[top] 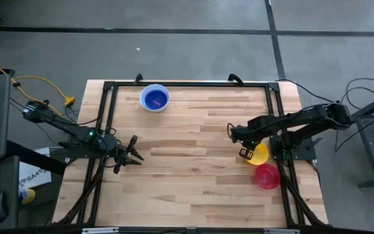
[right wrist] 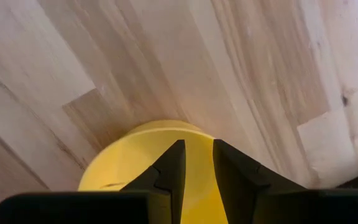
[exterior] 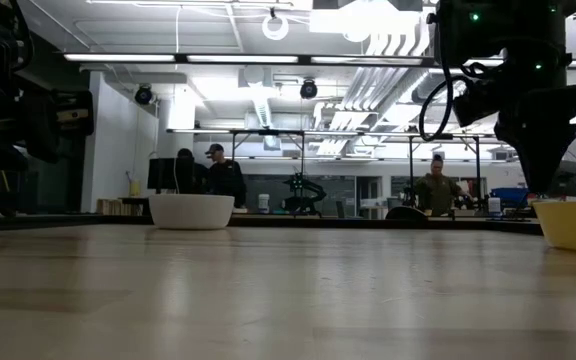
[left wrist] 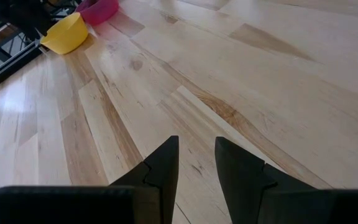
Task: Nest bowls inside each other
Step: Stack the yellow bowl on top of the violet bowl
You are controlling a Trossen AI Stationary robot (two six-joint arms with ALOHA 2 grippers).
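A yellow bowl (top: 260, 155) stands upright on the table near its right edge, with a red-pink bowl (top: 267, 177) close beside it toward the near edge. My right gripper (top: 244, 149) points straight down over the yellow bowl's (right wrist: 148, 168) left part, just above the rim (exterior: 568, 204). Its fingers are open a little, with yellow showing in the gap. Near the far edge, a little left of centre, a blue bowl (top: 154, 99) sits inside a white bowl (exterior: 191, 211). My left gripper (top: 134, 153) waits open over bare wood at the left.
A black frame (top: 187, 84) runs along the table's far edge and both sides. The wide middle of the wooden top (top: 193, 149) lies bare between the two arms. People stand in the room beyond the table (exterior: 218, 170).
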